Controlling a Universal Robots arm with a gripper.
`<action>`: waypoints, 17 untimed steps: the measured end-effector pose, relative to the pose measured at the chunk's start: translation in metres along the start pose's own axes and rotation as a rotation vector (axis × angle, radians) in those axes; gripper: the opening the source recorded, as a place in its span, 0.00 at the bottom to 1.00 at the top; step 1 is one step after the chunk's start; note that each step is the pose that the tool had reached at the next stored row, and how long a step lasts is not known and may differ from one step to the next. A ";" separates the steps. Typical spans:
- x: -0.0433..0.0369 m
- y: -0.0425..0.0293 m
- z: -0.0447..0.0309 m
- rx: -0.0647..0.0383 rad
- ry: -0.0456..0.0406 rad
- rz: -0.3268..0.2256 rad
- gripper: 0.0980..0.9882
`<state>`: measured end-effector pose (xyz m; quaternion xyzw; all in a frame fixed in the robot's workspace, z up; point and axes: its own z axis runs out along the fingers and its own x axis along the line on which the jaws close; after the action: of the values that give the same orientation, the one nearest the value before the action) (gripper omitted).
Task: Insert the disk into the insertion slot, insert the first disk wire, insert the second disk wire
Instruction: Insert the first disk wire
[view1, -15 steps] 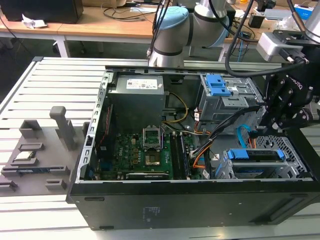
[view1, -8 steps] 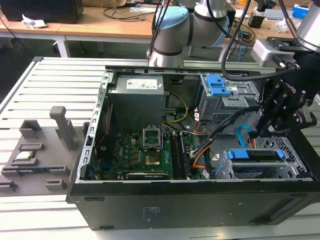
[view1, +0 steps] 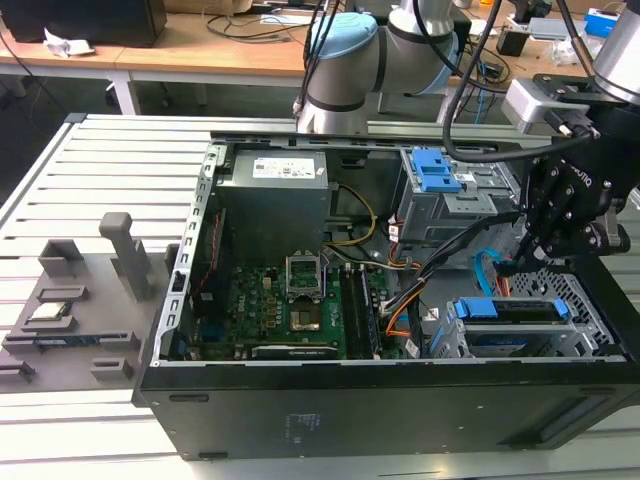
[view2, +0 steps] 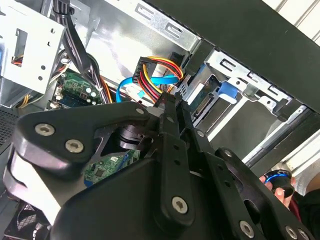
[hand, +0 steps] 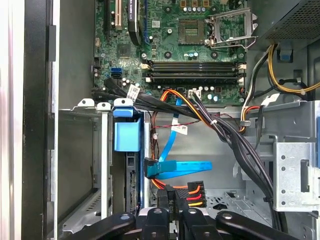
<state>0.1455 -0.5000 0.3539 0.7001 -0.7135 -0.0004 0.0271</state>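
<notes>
The disk (view1: 508, 310), in its blue carrier (hand: 126, 135), sits inside the insertion slot (view1: 575, 300), a silver perforated cage at the case's near corner on the exterior view's right. A blue flat wire (hand: 182, 167) ends with its plug against the disk's rear edge (hand: 133, 187). My gripper (hand: 172, 194) hangs just behind the cage, shut on the black plug of a red, yellow and black wire bundle (hand: 196, 189). In the second wrist view the gripper (view2: 169, 102) holds that plug a short way from the disk's connector strip (view2: 202, 107).
The open computer case (view1: 330, 400) lies on a slatted table. A taller grey bay with blue tabs (view1: 440, 180) stands behind the cage. Thick black cables (hand: 235, 140) run past the gripper. The motherboard (view1: 290, 310) covers part of the case floor. A grey fixture (view1: 70, 310) is at the exterior view's left.
</notes>
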 end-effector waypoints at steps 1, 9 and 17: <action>0.0000 0.0000 0.0000 0.000 0.0001 0.000 0.08; 0.0262 -0.0006 0.0021 0.000 0.0037 0.000 0.08; 0.0305 -0.0038 0.0104 0.000 0.0037 0.000 0.08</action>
<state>0.1483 -0.5310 0.3445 0.7001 -0.7135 0.0009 0.0284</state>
